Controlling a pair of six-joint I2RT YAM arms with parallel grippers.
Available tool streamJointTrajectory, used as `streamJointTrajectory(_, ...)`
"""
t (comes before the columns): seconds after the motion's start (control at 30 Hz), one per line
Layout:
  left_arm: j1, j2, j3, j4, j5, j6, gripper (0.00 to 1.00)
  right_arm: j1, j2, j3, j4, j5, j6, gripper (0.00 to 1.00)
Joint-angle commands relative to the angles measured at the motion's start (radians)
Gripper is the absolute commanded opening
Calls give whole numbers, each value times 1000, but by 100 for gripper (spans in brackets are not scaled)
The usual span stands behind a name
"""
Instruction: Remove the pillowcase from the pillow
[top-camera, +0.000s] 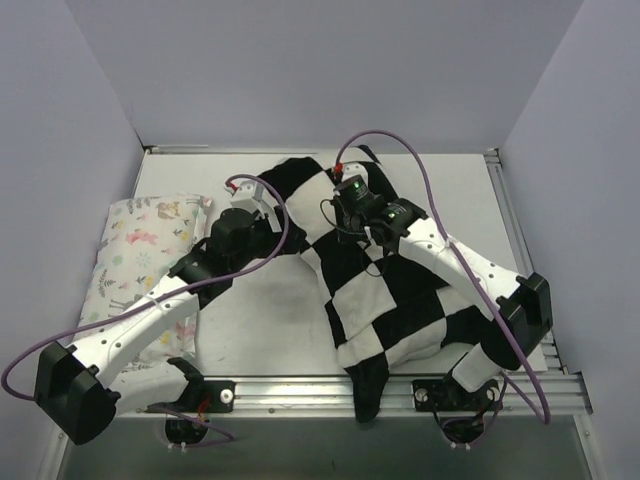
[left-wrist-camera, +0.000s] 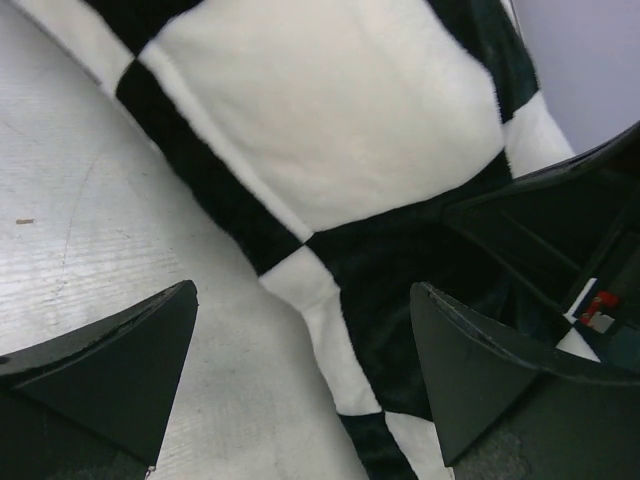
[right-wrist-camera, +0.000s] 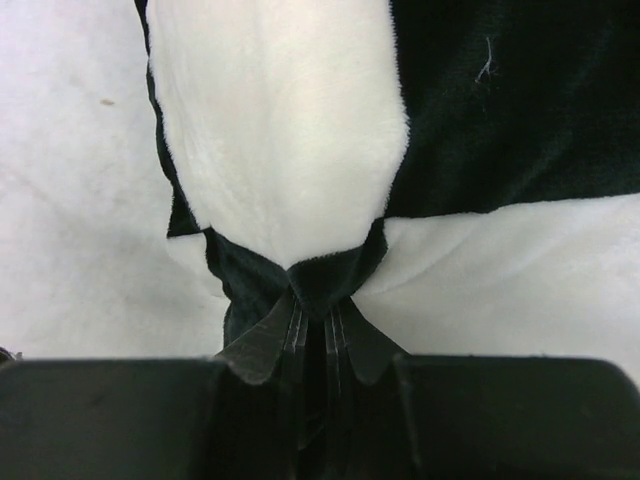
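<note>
The black-and-white checkerboard pillowcase (top-camera: 385, 285) lies plump across the middle and right of the table, and one corner hangs over the near edge. The plain white pillow does not show; the case covers it. My right gripper (top-camera: 345, 205) is shut on a pinch of the pillowcase's middle, with the fabric bunched between its fingertips (right-wrist-camera: 318, 290). My left gripper (top-camera: 268, 190) is open at the pillowcase's left far edge. In the left wrist view its fingers (left-wrist-camera: 110, 370) straddle the fabric's edge (left-wrist-camera: 330, 110) and bare table, touching nothing.
A smaller floral-print pillow (top-camera: 140, 265) lies at the table's left under the left arm. Grey walls close in the back and both sides. A metal rail (top-camera: 290, 390) runs along the near edge. Purple cables loop over both arms.
</note>
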Motion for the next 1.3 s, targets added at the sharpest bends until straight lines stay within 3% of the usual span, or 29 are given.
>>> streamJointTrajectory(0.0, 4, -97, -20, -7, -66, -24, 96, 19, 41, 95, 149, -120, -45, 0)
streamJointTrajectory(0.17, -1, -151, -37, -44, -84, -33, 96, 17, 140, 253, 122, -178, -79, 1)
streamJointTrajectory(0.2, -4, -157, -39, -52, -78, -32, 96, 16, 151, 277, 114, -178, -71, 24)
streamJointTrajectory(0.23, -5, -160, -37, -56, -73, -26, 96, 14, 148, 282, 108, -179, -63, 37)
streamJointTrajectory(0.27, -14, -165, -33, -56, -61, -15, 96, 12, 143, 279, 95, -167, -56, 61)
streamJointTrajectory(0.37, -45, -163, -1, -59, -24, 31, 96, 11, 83, 253, 62, -62, -28, 77)
streamJointTrajectory(0.6, -299, -81, 147, -114, -151, 181, 97, -88, -292, 49, 25, 45, 113, 86)
streamJointTrajectory(0.83, -454, 114, 312, -160, -129, 328, 97, -132, -657, -205, -27, 43, 235, 89)
streamJointTrajectory(1.0, -517, 283, 434, -256, -150, 413, 97, -132, -841, -359, -84, 41, 266, 89)
streamJointTrajectory(1.27, -528, 429, 497, -274, -286, 447, 97, -129, -948, -505, -127, 20, 306, 89)
